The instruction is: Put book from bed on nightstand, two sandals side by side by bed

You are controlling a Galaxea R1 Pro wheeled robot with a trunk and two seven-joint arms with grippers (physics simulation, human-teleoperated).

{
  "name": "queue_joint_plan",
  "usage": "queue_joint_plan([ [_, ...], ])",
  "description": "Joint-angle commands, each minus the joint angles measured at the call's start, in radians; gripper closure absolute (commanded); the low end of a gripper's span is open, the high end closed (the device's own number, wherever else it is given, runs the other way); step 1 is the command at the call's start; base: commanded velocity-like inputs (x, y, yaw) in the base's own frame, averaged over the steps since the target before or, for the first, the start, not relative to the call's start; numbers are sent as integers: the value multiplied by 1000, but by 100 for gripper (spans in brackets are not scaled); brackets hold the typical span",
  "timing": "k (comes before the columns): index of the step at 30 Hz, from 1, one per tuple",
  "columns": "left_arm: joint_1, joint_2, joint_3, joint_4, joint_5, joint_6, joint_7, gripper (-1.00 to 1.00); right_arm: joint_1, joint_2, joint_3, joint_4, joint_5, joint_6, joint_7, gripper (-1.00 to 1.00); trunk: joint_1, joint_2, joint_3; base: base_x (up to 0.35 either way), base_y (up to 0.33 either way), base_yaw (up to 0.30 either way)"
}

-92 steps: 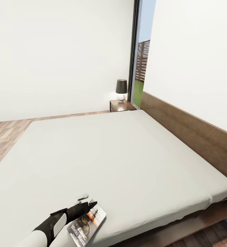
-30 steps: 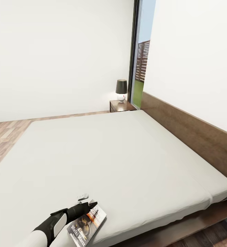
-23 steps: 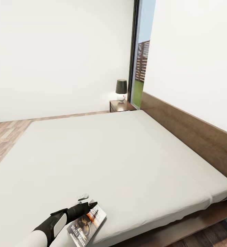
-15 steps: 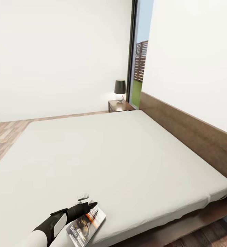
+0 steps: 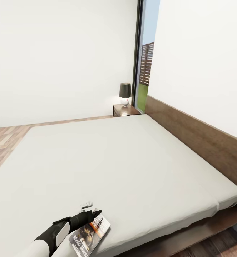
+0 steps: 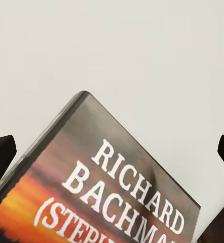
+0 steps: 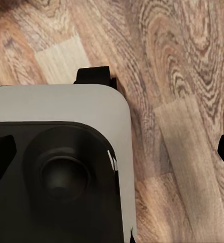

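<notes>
At the head view's lower left the left arm reaches forward and low over the near edge of the bed [image 5: 125, 160], its black wrist angled toward the headboard side. The left gripper [image 5: 93, 213] lies over the upper end of the book [image 5: 91, 232], its dark fingers clear of the cover. In the left wrist view the two fingertips [image 6: 1, 152] stand wide apart at either edge, with the book [image 6: 107, 192] between them, so the pincer is spread wide and clamps nothing. The book lies flat on the light-grey mattress close to its near edge, cover up, an orange band and white lettering showing.

Farther right and far back, a nightstand [image 5: 124, 110] sits in the corner beyond the bed, carrying a small lamp [image 5: 124, 94] with a dark shade, just beside the tall window [image 5: 146, 57].

The right wrist view looks down on wood-plank floor [image 7: 183, 101] and part of the robot's grey and black base [image 7: 61, 167]; the right gripper [image 7: 117, 147] has its fingertips wide apart, holding nothing.
</notes>
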Motion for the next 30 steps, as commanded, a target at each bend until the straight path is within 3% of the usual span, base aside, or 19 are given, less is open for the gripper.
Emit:
queue_joint_plan([
  [1,0,0,2,-1,8,10,-3,-100,-1,-1,-8,3,7,-6,3,-100,0,0,-1,0,0,-6],
  [30,0,0,2,-1,8,10,-3,-100,-1,-7,-8,5,7,-7,2,-100,0,0,-1,0,0,-1],
])
